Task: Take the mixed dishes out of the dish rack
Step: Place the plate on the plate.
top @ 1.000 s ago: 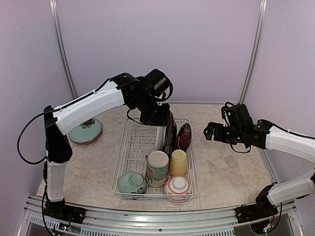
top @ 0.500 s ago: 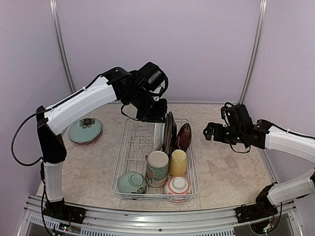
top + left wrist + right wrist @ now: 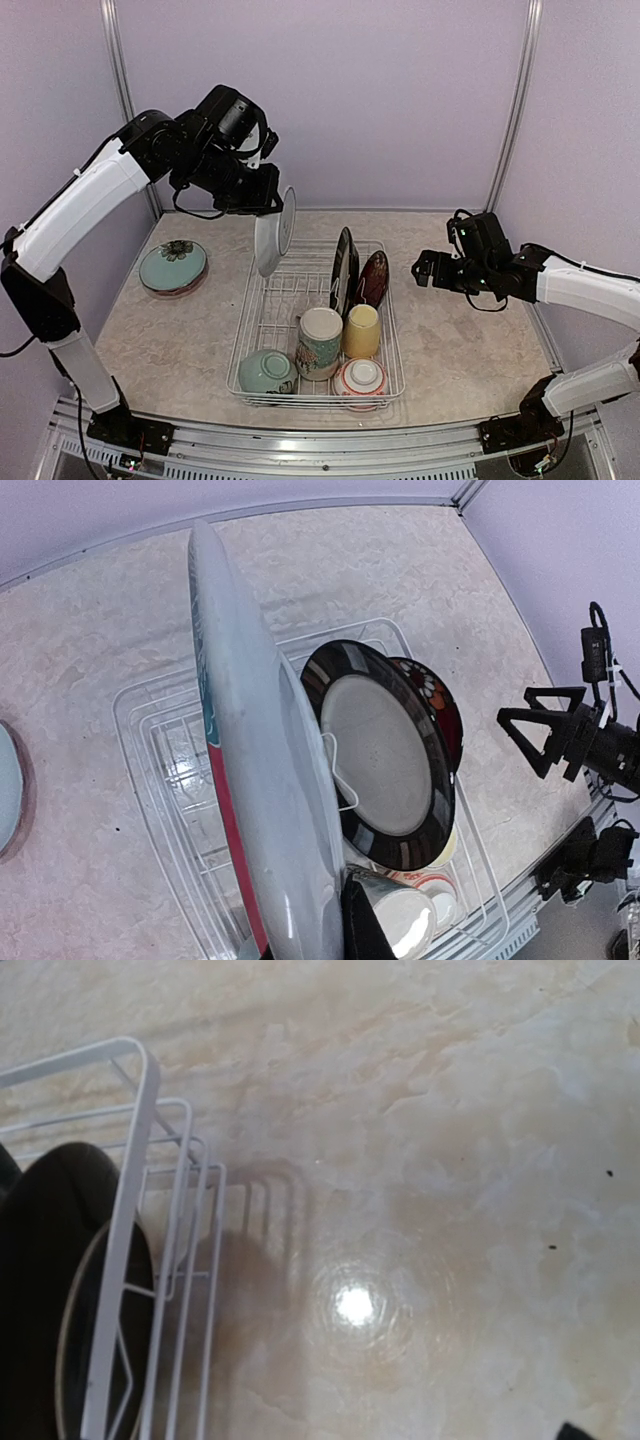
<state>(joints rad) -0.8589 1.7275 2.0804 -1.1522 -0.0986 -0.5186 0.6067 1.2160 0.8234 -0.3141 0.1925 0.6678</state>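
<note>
One plate (image 3: 270,238) edge-up, pinched in left pincer (image 3: 282,206), over dish rack (image 3: 280,300) far-left corner.

Lab test booth: plain lilac walls (image 3: 400,100), aluminium frame rail (image 3: 300,432)

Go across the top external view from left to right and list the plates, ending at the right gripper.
teal plate → lifted pale plate → dark-rimmed plate → red floral plate → right gripper
</note>
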